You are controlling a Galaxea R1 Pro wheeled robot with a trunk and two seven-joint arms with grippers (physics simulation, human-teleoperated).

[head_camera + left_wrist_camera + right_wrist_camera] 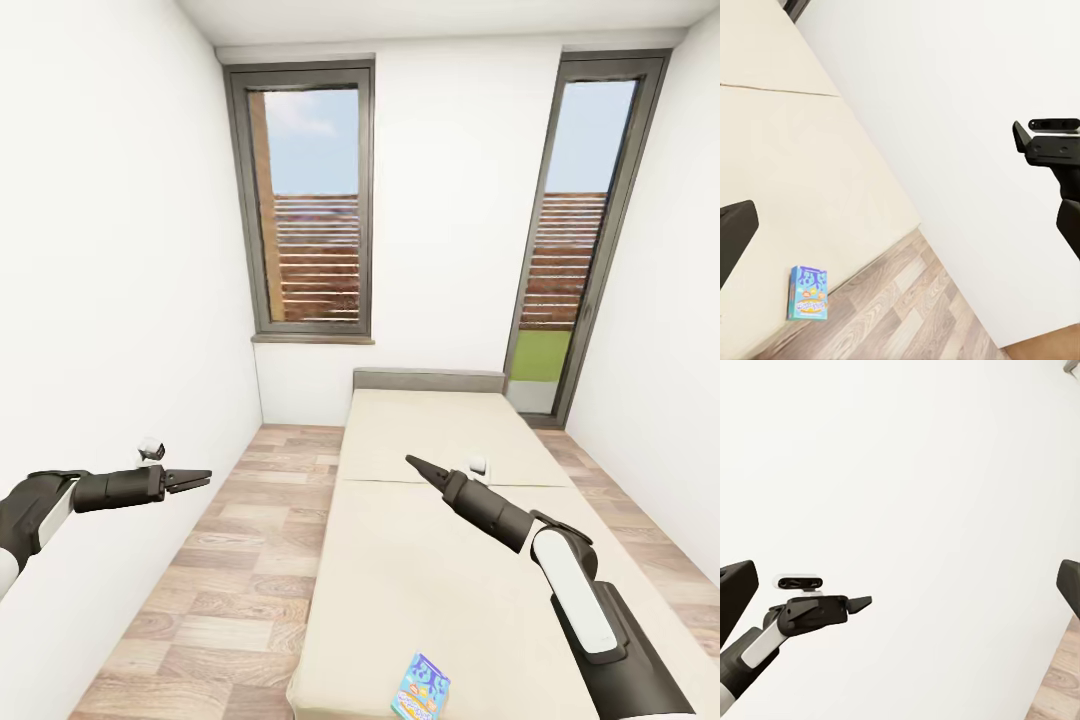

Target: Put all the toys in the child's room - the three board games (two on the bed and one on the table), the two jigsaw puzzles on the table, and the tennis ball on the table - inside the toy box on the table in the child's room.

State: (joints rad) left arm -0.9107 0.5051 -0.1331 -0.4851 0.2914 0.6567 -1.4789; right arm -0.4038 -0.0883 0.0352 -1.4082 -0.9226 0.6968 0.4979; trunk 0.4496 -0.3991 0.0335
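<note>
The bed (430, 560) has a plain matt beige mattress, cloth-like and smooth. The floor (230, 590) is wood plank with visible grain, the walls (120, 300) flat matt white. The box (421, 688) looks like printed card; both arms are matt black with white shells.

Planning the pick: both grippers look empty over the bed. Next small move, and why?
Probably lower the right gripper toward the board game at the near edge of the bed. Neither it nor the left gripper holds anything, and that box lies flat, nearest the right arm.
</note>
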